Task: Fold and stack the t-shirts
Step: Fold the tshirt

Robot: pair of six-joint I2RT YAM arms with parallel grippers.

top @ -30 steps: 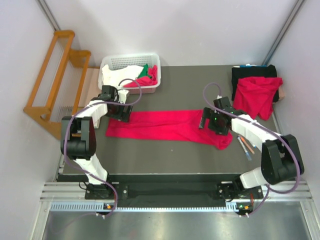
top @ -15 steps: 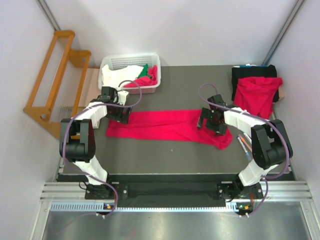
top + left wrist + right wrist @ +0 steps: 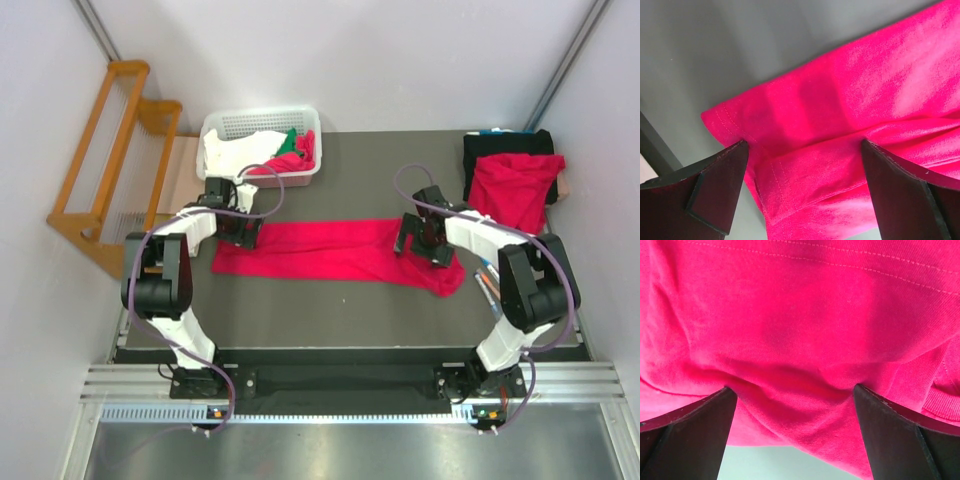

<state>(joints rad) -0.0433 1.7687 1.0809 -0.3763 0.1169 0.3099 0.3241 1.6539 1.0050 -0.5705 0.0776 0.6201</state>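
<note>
Since a second ago the right arm (image 3: 525,290) has swung its elbow in toward the table's (image 3: 350,310) middle, and the right gripper (image 3: 418,240) has crept slightly toward 11 o'clock. The left arm (image 3: 155,275) has barely shifted, and the cloth lies as before. The t-shirt (image 3: 330,250) is a long red strip at the table's centre, its long axis running 9 to 3 o'clock. The left gripper (image 3: 240,232) sits over its 9 o'clock end and the right gripper over its 3 o'clock end. Both have their jaws spread wide, clamping nothing. A second t-shirt (image 3: 512,190) lies crumpled at 2 o'clock.

Dark table (image 3: 350,180), red t-shirt (image 3: 330,250), white basket (image 3: 250,125)
</note>
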